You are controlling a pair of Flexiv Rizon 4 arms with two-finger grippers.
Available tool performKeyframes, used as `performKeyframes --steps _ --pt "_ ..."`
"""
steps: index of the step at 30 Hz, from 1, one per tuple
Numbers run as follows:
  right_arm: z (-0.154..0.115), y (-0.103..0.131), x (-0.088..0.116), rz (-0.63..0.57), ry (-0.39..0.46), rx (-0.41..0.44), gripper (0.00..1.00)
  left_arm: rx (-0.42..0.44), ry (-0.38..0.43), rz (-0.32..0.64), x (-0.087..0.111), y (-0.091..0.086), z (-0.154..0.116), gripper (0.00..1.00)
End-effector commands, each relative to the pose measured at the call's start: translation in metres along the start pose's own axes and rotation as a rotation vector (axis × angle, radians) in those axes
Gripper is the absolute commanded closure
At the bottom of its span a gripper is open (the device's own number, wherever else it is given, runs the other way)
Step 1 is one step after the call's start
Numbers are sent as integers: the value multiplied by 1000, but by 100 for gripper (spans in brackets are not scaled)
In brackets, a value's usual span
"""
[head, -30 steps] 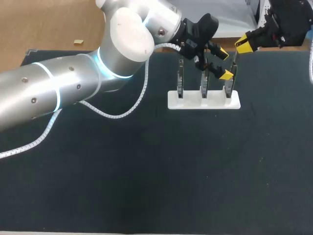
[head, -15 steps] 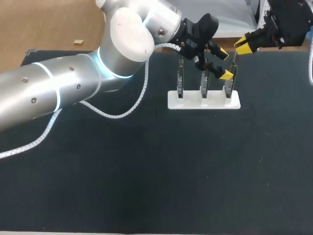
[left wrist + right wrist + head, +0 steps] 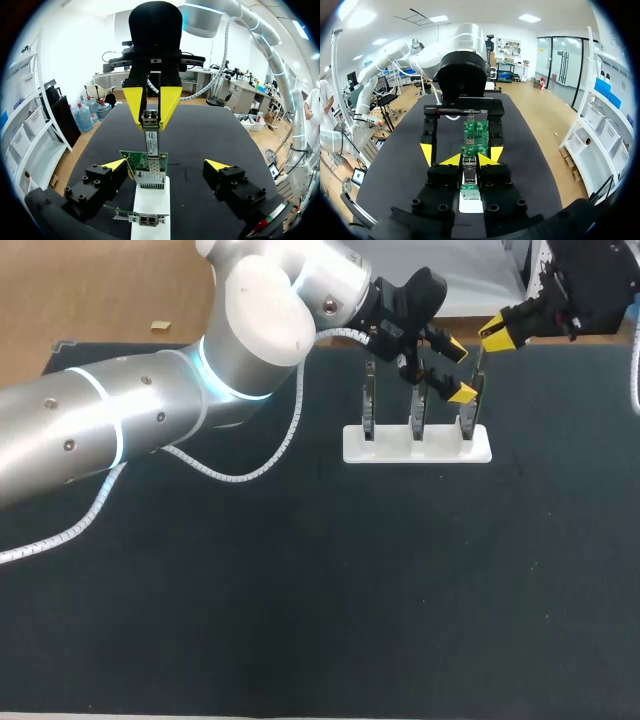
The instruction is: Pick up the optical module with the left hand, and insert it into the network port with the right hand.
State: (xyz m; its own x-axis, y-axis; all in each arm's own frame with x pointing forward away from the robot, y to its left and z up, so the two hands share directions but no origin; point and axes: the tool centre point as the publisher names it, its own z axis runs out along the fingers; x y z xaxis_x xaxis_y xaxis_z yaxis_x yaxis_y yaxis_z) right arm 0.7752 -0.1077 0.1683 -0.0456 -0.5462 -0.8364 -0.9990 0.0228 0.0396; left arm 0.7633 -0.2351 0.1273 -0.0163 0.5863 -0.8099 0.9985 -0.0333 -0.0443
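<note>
**A:** What's happening?
**B:** The right gripper is clamping the module upright at the port, inserting. The left gripper is gaping wide around the board.
**A:** Next?
**B:** The right gripper letting go of the module, I reckon.

On my desk, the stand sits far right-centre; my left hand straddles its rightmost board, and my right hand holds the optical module just above it.

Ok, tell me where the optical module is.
In the left wrist view, the optical module hangs in the right pincer, directly above the green board.
</note>
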Motion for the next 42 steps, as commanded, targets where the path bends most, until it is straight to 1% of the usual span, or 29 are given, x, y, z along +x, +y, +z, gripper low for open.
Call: performKeyframes --steps 1,33,34,35,36,42 --pt "3 1 0 3 2 0 100 -4 2 -2 0 -1 0 0" --pt "7 0 7 30 10 2 100 -4 2 -2 0 -1 0 0" --pt "7 -1 7 32 10 6 92 -4 2 -2 0 -1 0 0" --pt "7 -1 7 34 11 7 44 -4 2 -2 0 -1 0 0" --pt "6 -2 7 35 11 8 0 -4 2 -2 0 -1 0 0" --pt "4 -3 6 40 7 11 0 -4 2 -2 0 -1 0 0"
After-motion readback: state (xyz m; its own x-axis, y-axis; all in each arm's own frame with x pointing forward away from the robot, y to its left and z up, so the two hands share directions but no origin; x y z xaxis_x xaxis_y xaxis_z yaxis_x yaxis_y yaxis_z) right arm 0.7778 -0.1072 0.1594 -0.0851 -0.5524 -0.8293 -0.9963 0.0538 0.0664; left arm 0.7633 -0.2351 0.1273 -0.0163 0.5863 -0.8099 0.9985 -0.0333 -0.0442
